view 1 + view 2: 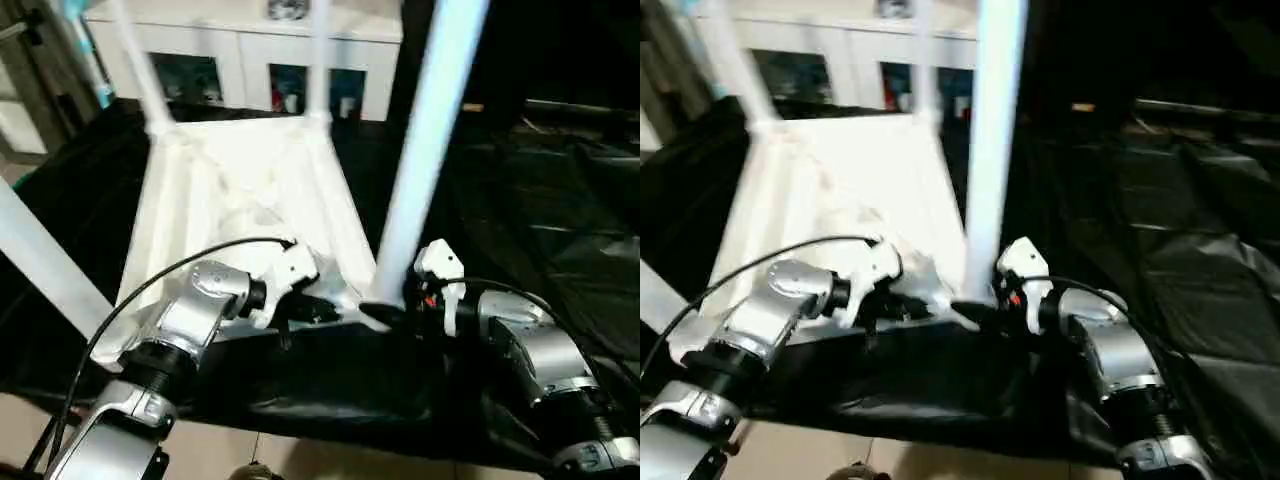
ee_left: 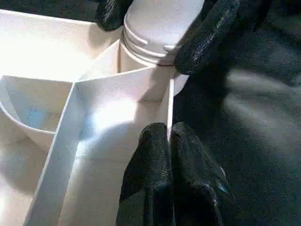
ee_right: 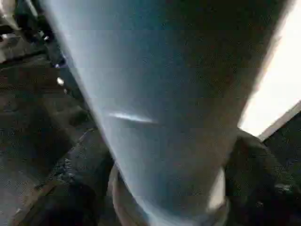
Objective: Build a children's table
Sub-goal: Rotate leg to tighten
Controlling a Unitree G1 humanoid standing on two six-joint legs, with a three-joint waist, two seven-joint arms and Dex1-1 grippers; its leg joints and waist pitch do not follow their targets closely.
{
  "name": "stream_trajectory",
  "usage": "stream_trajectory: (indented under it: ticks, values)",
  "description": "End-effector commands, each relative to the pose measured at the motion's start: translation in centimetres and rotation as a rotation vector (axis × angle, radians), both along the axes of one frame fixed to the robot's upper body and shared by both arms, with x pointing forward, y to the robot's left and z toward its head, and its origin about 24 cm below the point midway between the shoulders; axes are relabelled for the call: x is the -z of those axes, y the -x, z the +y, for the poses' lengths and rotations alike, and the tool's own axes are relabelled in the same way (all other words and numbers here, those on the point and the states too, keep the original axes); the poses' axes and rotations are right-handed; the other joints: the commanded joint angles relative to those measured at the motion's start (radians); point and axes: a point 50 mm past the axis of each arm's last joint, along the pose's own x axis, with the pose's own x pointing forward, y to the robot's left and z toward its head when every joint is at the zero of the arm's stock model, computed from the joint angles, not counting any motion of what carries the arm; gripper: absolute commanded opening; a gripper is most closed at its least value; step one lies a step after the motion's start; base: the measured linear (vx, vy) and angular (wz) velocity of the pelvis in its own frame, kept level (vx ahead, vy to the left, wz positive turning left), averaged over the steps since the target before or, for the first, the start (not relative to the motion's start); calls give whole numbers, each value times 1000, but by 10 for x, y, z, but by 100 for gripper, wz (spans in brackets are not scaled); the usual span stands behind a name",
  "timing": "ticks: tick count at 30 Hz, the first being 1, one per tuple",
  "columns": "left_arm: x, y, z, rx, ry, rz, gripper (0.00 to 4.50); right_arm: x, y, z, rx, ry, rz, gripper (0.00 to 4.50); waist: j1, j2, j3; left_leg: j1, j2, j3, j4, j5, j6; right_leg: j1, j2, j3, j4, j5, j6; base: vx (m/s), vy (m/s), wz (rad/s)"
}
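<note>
Tabletop, white plastic, rectangular, ribbed underside up [image 1: 240,190], lies on black sheeting [image 1: 560,230] over the work surface. Long tapered white tube leg [image 1: 425,130] stands nearly upright in the near right corner socket [image 2: 141,54], long axis rising away from the top. Right gripper [image 1: 385,312] is nearer, its black fingers [image 2: 211,33] spread around the leg's base. Left gripper [image 2: 170,155] is pinched closed on the top's thin edge wall just beside that socket. White glass-door cabinet [image 1: 250,60] stands behind.
</note>
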Motion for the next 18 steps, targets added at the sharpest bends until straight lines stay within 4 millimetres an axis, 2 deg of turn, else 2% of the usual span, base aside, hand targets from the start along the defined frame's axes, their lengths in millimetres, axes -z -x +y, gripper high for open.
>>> stream_trajectory:
  ticks: [1,2,6,12,15,16,17,18]
  values:
    - [-11,5,-20,90,79,-23,0,3,19,34,-239,-61,66,300,0,-7,-54,11,103,-46,-63,-186,60,37,-120,65,-79,-221,-197,0,0,0]
    - [-11,6,-19,94,79,-20,0,3,20,34,-248,-61,71,280,0,-7,-54,10,103,-47,-63,-188,58,38,-121,65,-78,-223,-197,0,0,0]
    - [-10,7,-16,96,69,-22,0,4,23,37,-272,-59,83,264,0,-8,-53,10,102,-47,-64,-196,50,36,-121,65,-81,-248,-191,0,0,0]
    - [-9,0,-16,14,48,-47,0,9,21,42,-208,-50,73,261,-1,-5,-54,11,101,-48,-64,-192,45,36,-120,65,-82,-248,-187,0,0,0]
    - [-11,-12,-21,-107,59,-85,0,18,3,45,53,-17,42,261,-11,-6,-47,14,96,-52,-70,-244,19,32,-124,66,-95,-351,-169,0,0,0]
    - [-11,-14,-22,-119,60,-89,0,20,1,45,89,-12,41,260,-13,-5,-45,16,96,-53,-71,-263,11,29,-125,65,-99,-388,-164,0,0,0]
    - [-13,-19,-25,-173,60,-111,0,25,-7,45,227,4,41,260,-18,-5,-44,19,95,-59,-75,-289,-7,30,-128,64,-105,-458,-143,0,0,0]
    - [-13,-21,-26,-188,59,-117,0,27,-9,45,261,6,42,260,-27,-5,-43,20,95,-61,-77,-308,-22,27,-128,64,-108,-489,-132,0,0,0]
